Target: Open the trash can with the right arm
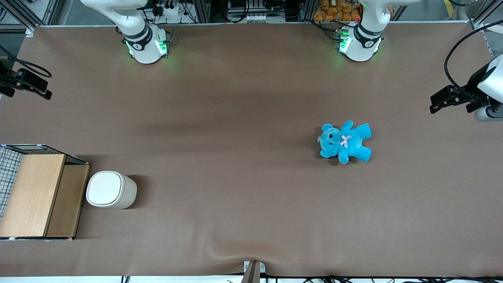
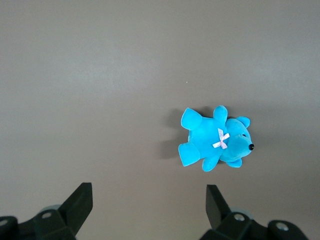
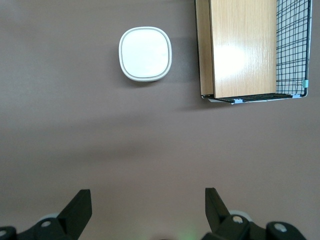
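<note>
Front view, clock read from the middle of the table.

- Trash can: at about 8 o'clock, toward the working arm's end and nearer the front camera than the table's middle. It stands upright on the brown cover, long axis vertical. The flat pale lid faces straight up and sits closed on the cream body.
- From above, the can's footprint is a rounded rectangle, almost square. I cannot tell which side is the longer. No hinge or front mark can be made out, so which way it faces is not readable.
- Wire-mesh box with wooden top: at 9 o'clock of the can, just beside it, with a narrow gap. I cannot tell whether they touch.
- Blue teddy: at about 3 o'clock, lying flat toward the parked arm's end, well apart from the can, head toward 9 o'clock.
- Right arm: base at about 11 o'clock.
- Gripper: hangs above bare table, well apart from the can. Its two black fingers are spread wide with nothing between them. The wrist camera looks down on the can's lid and the box.
</note>
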Robot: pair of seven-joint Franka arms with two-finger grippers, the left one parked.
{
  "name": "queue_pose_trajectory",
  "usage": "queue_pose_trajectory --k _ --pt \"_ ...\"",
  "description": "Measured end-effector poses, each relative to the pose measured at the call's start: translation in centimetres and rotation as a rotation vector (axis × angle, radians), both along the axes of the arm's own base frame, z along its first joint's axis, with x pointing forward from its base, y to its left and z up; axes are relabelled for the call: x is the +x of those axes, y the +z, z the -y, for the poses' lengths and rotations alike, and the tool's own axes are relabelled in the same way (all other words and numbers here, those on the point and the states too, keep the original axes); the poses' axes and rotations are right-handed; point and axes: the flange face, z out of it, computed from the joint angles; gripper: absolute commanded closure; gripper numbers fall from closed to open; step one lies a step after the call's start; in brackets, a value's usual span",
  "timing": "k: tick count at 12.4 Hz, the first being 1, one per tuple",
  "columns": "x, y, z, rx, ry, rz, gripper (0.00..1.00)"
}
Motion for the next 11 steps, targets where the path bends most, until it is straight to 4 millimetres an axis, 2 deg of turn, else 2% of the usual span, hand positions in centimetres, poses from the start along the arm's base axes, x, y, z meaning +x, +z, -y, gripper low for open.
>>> queue_pose_trajectory --k 8,11 --pt "0.2 -0.3 0.0 0.0 0.0 -0.006 0.0" --pt "1.3 -2.3 -0.1 0.001 0.002 -0.041 0.0"
